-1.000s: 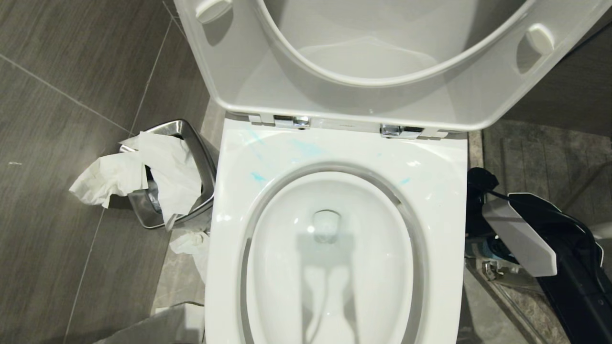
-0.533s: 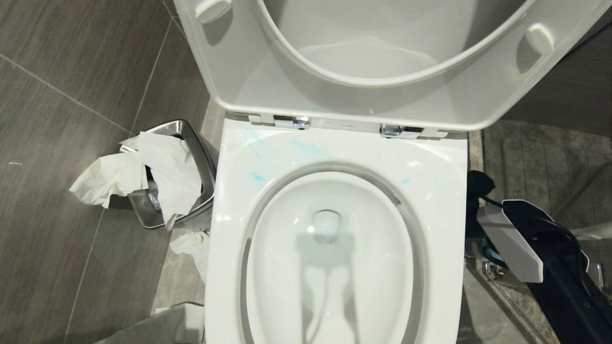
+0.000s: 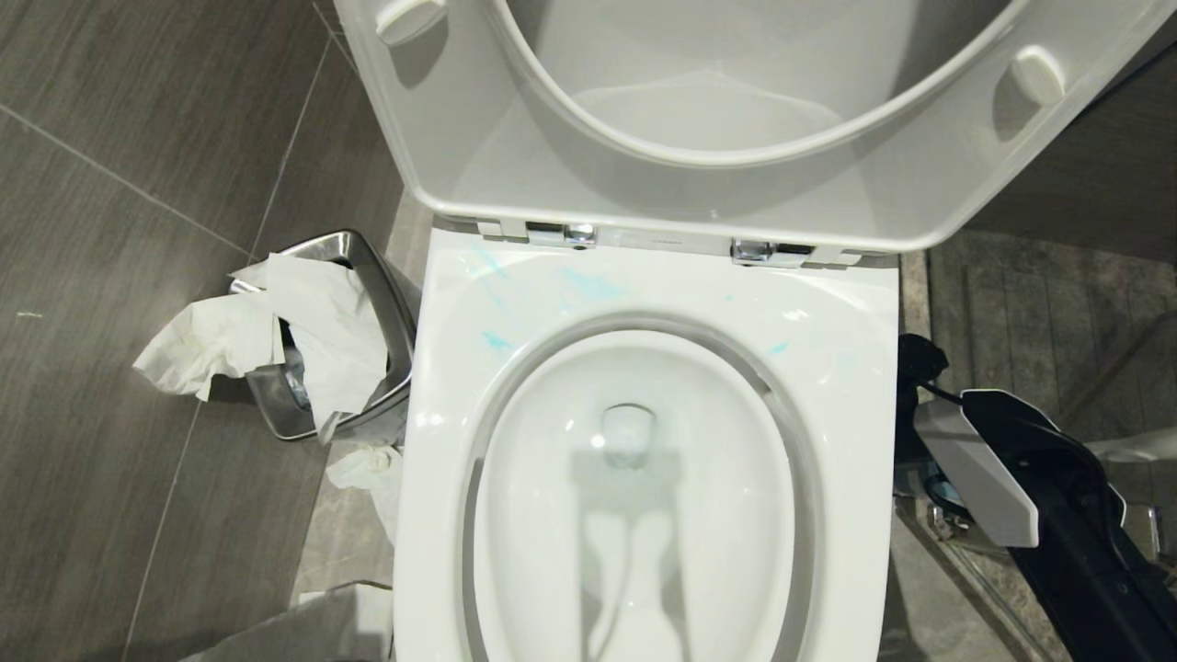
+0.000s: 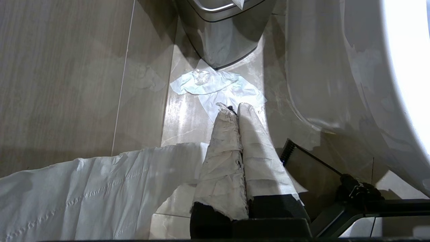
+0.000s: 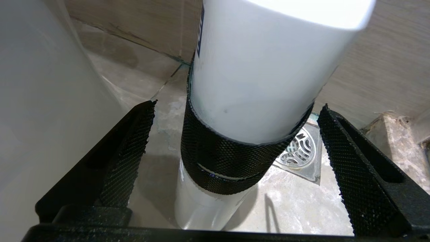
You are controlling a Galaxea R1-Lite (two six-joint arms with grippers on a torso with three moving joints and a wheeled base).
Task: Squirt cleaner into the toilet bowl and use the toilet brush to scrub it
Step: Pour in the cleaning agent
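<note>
— Bowl (image 3: 864, 368)?
— Dead centre of the head view, on the floor, lid (image 3: 460, 165) and seat tipped up at the back.

— Cleaner (image 3: 497, 342)?
— Thin turquoise smears on the broad rim, mostly back left near the hinges, plus a small fleck on the right side of the rim.

— Left of the bowl?
— Steel bin (image 3: 368, 267), just beside it, stuffed with crumpled white paper (image 3: 303, 322) spilling over the edge.

— Right arm (image 3: 984, 469)?
— Low down just beside the bowl's right flank, reaching toward the floor.

— Right gripper (image 5: 237, 107)?
— Fingers spread wide, one on each side of an upright white cylinder (image 5: 255, 67) with a black knurled band (image 5: 221, 161) round it. Clear gaps on both sides, no contact. Cannot tell what the cylinder is.

— Behind the cylinder?
— Metal floor drain (image 5: 299, 149), set in wet grey floor near the wall.

— Left gripper (image 4: 233, 107)?
— Fingers pressed together, both wrapped in white covering, pinching nothing. Pointed toward the floor between the bin and the bowl's side, above a flattened tissue (image 4: 208, 84) lying there.
</note>
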